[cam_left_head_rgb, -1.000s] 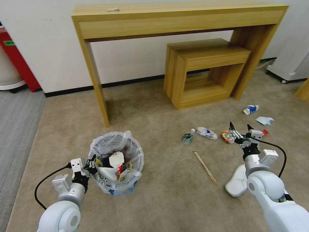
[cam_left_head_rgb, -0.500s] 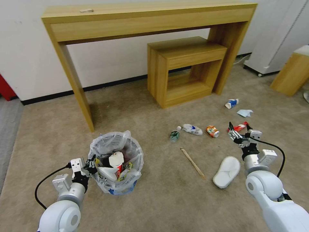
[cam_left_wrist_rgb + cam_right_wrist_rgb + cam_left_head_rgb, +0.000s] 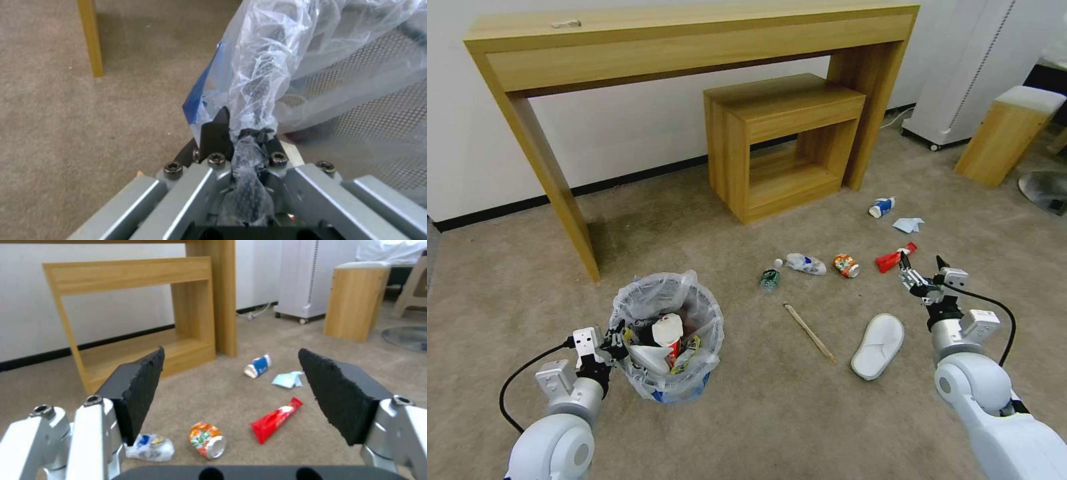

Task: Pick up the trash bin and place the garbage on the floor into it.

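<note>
Two hands share the work. The left hand (image 3: 616, 341), in the lower left of the head view, is pinched on the bag-lined rim of the trash bin (image 3: 668, 347); the left wrist view shows crinkled plastic squeezed between its fingers (image 3: 217, 131). The bin already holds a white slipper (image 3: 647, 358), a red-white carton (image 3: 670, 337) and other scraps.

The right hand (image 3: 924, 275), at mid right, hovers with its jaws spread wide and nothing between them. Just beyond it, up and slightly left in the frame, lies the red wrapper (image 3: 895, 257), its long axis running diagonally from lower left to upper right. The crushed can (image 3: 846, 265), clear bottle (image 3: 806, 263), wooden stick (image 3: 809, 332) and second slipper (image 3: 878, 345) lie further left on the floor (image 3: 747, 413); the cup (image 3: 882, 207) and tissue (image 3: 908, 225) lie beyond. The right arm is much nearer to all of these, and the wrapper looks like its closest pick.
</note>
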